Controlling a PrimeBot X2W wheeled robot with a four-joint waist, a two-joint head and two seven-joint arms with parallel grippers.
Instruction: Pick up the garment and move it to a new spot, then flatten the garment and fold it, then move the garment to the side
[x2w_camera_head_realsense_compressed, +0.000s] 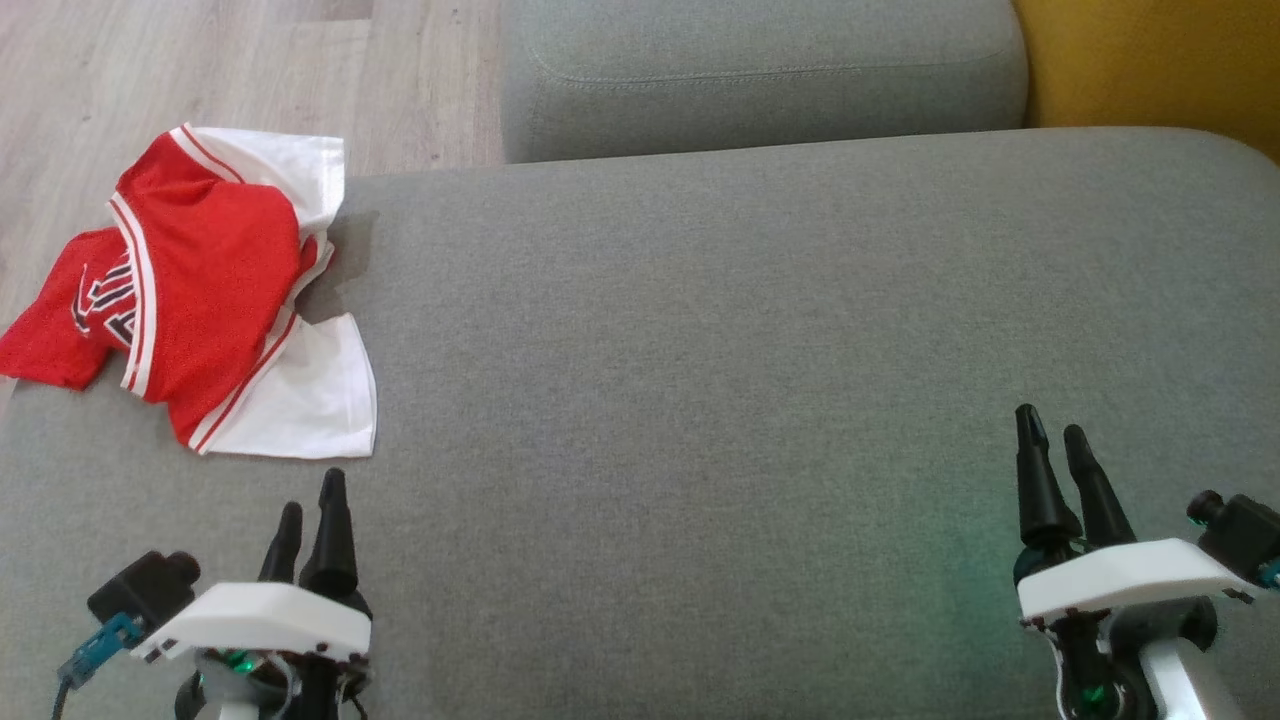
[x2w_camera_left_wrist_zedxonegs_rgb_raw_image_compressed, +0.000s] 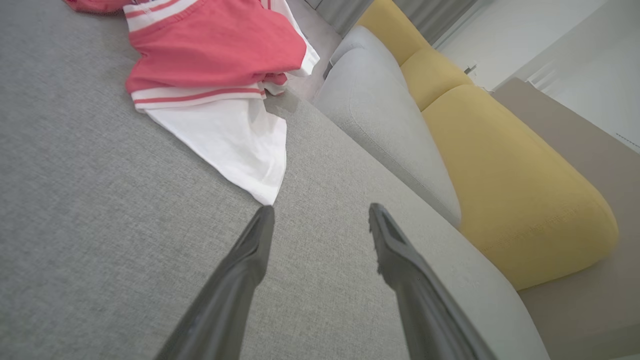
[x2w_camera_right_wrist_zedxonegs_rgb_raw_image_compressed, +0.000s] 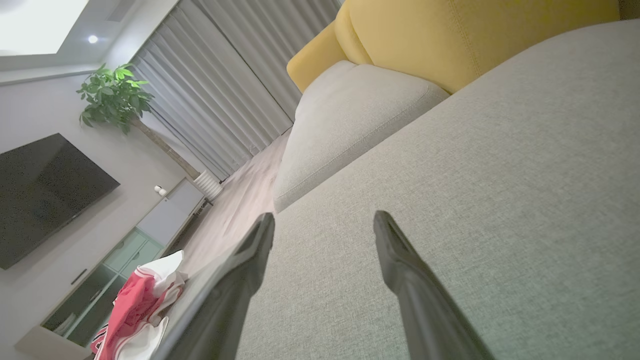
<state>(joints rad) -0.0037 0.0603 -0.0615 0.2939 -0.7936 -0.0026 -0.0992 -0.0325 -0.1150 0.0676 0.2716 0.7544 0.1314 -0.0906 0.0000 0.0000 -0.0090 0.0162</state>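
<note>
1. Head view: the garment (x2w_camera_head_realsense_compressed: 200, 300), a red jersey with white trim and white panels, lies crumpled on the far left corner of the grey sofa seat (x2w_camera_head_realsense_compressed: 700, 350), and part of it is draped over the left edge. There is black-and-white lettering on the red cloth, but it is too creased to read. The left gripper (x2w_camera_head_realsense_compressed: 311, 492) is at the near left edge, just short of the white hem. The right gripper (x2w_camera_head_realsense_compressed: 1049, 422) is at the near right, well apart from the garment. A pale wooden floor (x2w_camera_head_realsense_compressed: 200, 60) shows past the far left corner. A second grey cushion (x2w_camera_head_realsense_compressed: 760, 70) and a yellow cushion (x2w_camera_head_realsense_compressed: 1150, 60) sit beyond the far edge.
2. Left wrist view: the jaws stand wide and hold nothing above the woven grey seat. The garment's white corner lies just beyond one fingertip.
3. Right wrist view: the jaws are wide and empty over bare fabric, and the garment is at the seat's distant corner. The room behind has a dark wall screen (x2w_camera_right_wrist_zedxonegs_rgb_raw_image_compressed: 45, 195), a leafy plant (x2w_camera_right_wrist_zedxonegs_rgb_raw_image_compressed: 112, 95), grey curtains (x2w_camera_right_wrist_zedxonegs_rgb_raw_image_compressed: 225, 90) and a low cabinet (x2w_camera_right_wrist_zedxonegs_rgb_raw_image_compressed: 150, 225).
</note>
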